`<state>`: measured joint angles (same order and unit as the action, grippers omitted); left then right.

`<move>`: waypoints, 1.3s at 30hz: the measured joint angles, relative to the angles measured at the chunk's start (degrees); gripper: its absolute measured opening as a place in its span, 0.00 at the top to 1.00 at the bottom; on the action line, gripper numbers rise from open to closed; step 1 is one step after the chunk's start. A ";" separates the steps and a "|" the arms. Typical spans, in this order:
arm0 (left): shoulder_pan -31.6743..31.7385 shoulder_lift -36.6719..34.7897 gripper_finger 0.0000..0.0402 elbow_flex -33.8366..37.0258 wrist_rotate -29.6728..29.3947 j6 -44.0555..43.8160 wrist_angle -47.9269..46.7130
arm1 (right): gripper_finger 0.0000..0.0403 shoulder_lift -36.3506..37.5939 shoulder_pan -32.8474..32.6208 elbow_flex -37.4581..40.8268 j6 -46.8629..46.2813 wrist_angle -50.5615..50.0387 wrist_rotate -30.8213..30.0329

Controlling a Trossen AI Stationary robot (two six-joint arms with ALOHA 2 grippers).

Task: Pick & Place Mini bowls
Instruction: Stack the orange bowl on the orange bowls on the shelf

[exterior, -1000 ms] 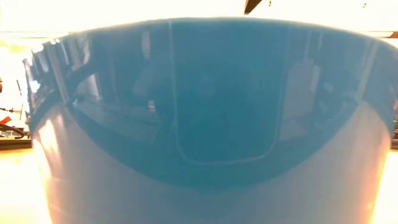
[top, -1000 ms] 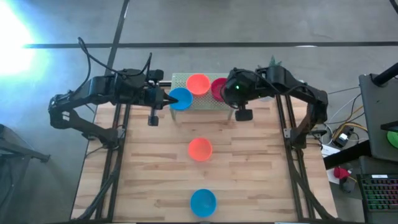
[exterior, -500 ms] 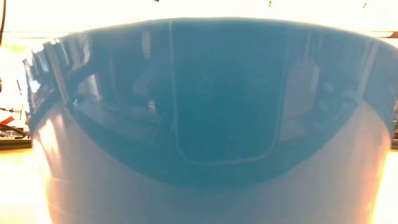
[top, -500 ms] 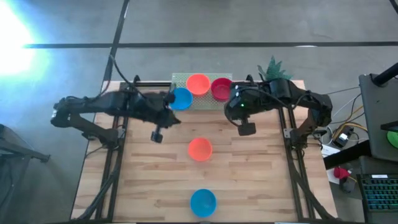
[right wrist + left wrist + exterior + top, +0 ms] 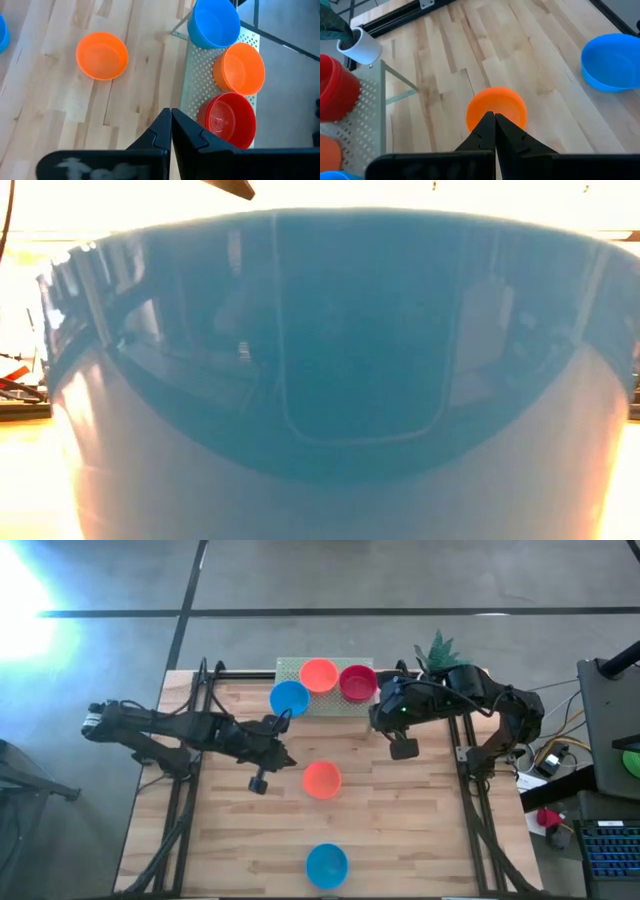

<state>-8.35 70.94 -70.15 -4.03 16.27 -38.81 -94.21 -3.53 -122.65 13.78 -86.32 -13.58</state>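
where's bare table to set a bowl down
Bare wood lies either side of the orange bowl and blue bowl down the table's middle. The perforated rack at the far edge is crowded: blue, orange and red bowls fill it.

The high camera looks straight down on my whole table (image 5: pixel 400 830). The low one sits level, pressed against what seems a blue bowl (image 5: pixel 340 330). Both my wrist cameras share the orange bowl (image 5: pixel 496 107).
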 joint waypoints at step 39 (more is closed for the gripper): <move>1.03 17.48 0.84 12.41 -6.23 -46.29 17.84 | 0.98 1.16 0.00 0.07 -0.33 0.00 0.07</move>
<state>-7.32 88.41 -57.74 -10.26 -30.02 -20.97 -93.06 -3.53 -122.58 13.45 -86.32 -13.52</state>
